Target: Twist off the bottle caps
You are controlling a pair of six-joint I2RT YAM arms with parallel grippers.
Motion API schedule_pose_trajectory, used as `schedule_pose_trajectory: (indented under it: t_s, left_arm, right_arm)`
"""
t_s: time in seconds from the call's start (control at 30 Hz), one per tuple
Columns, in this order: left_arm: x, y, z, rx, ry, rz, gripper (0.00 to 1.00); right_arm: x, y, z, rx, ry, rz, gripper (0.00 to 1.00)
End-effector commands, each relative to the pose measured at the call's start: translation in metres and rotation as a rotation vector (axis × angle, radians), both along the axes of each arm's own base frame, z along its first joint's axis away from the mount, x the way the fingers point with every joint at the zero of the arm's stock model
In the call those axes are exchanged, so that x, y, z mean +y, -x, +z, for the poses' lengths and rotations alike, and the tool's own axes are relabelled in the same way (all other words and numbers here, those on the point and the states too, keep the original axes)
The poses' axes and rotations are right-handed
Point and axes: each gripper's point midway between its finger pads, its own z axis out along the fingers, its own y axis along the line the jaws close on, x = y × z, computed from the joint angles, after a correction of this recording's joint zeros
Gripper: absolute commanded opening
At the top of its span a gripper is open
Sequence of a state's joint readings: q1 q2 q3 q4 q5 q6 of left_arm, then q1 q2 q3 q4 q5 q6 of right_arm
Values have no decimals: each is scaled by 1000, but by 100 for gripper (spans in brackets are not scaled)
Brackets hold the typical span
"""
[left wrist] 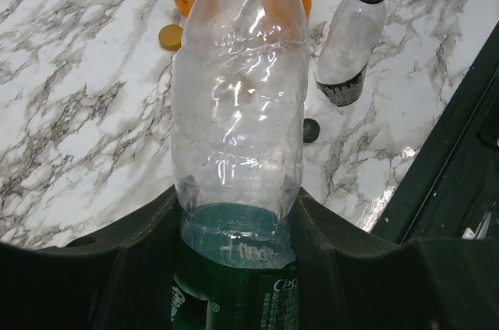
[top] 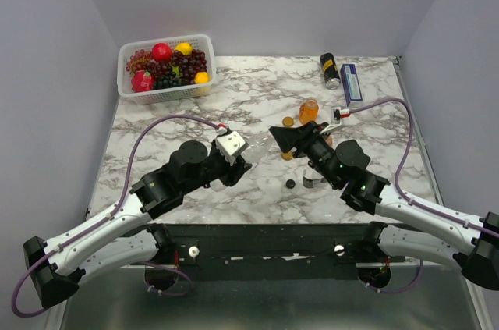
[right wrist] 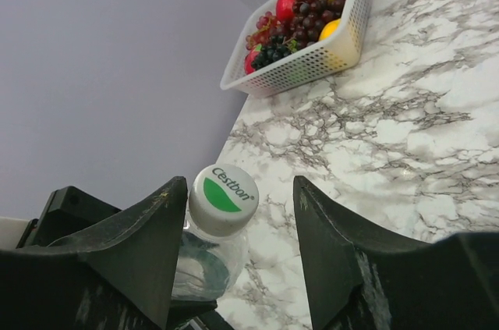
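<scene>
Marble bench (top: 257,96) carries white fruit basket (top: 166,93) at far left corner. Left tool (left wrist: 238,217) clenched on lower body of clear bottle (left wrist: 238,88), green label between its fingers. Right tool (right wrist: 238,187) released, jaws apart either side of that bottle's grey cap (right wrist: 222,199), nearer one finger, gap to other. Second, uncapped clear bottle (left wrist: 352,37) on bench nearby. Loose orange cap (left wrist: 170,36) and dark cap (left wrist: 310,129) lie on bench, apart from each other.
</scene>
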State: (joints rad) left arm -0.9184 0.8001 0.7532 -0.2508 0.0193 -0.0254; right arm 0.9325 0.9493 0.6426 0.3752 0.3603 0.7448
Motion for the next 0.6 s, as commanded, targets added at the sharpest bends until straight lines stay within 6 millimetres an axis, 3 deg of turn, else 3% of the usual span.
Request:
schedule_pose_trajectory:
  t_s: [0.0,0.5,0.57]
  left_arm:
    - [-4,4,11,-23,38,-27,44]
    - [-3,5,11,-28,33,-28,43]
    - [-5,8,13,-28,43,-49,43]
  right_arm:
    - [6,-3,26,-45,-79,18,64]
    - [25,5,24,-60,-153,148,39]
    - [26,7,27,-72,-171,169,29]
